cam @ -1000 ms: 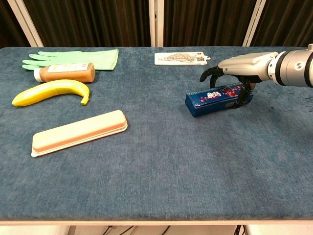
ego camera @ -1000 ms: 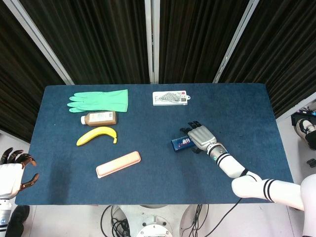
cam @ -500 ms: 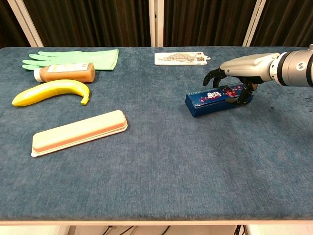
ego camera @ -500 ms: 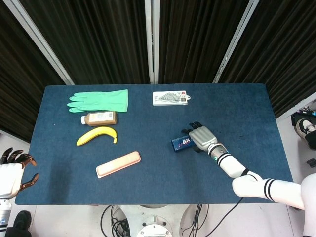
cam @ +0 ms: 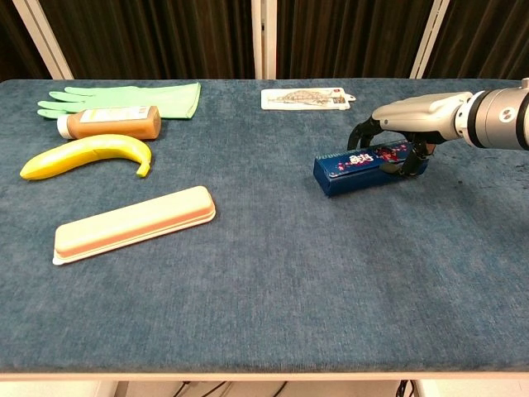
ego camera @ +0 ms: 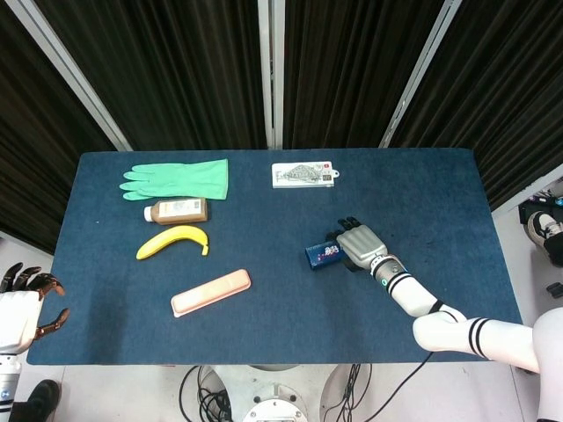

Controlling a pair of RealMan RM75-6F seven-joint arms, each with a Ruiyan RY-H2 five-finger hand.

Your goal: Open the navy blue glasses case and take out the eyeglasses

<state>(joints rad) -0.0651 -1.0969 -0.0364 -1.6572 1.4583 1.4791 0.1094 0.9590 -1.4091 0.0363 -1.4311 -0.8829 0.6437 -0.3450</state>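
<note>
The navy blue glasses case (ego camera: 323, 255) (cam: 357, 169) lies closed on the blue table, right of centre, with a small printed pattern on its lid. My right hand (ego camera: 361, 245) (cam: 411, 117) arches over the case's right end. Its fingers curl down the far side and the thumb presses the near side, so it grips the case. The eyeglasses are hidden inside. My left hand (ego camera: 21, 305) hangs off the table's near left corner, fingers spread and holding nothing; only the head view shows it.
A pink flat case (ego camera: 211, 292) (cam: 134, 222) lies at the front left, with a banana (ego camera: 173, 239) (cam: 84, 155), a brown bottle (ego camera: 179, 210) (cam: 107, 122) and a green glove (ego camera: 176, 178) (cam: 124, 96) behind it. A white card pack (ego camera: 303, 174) (cam: 303, 98) sits near the far edge.
My right hand's fingers have drawn in closer around the right end of the case. The case and the left hand have barely moved.
</note>
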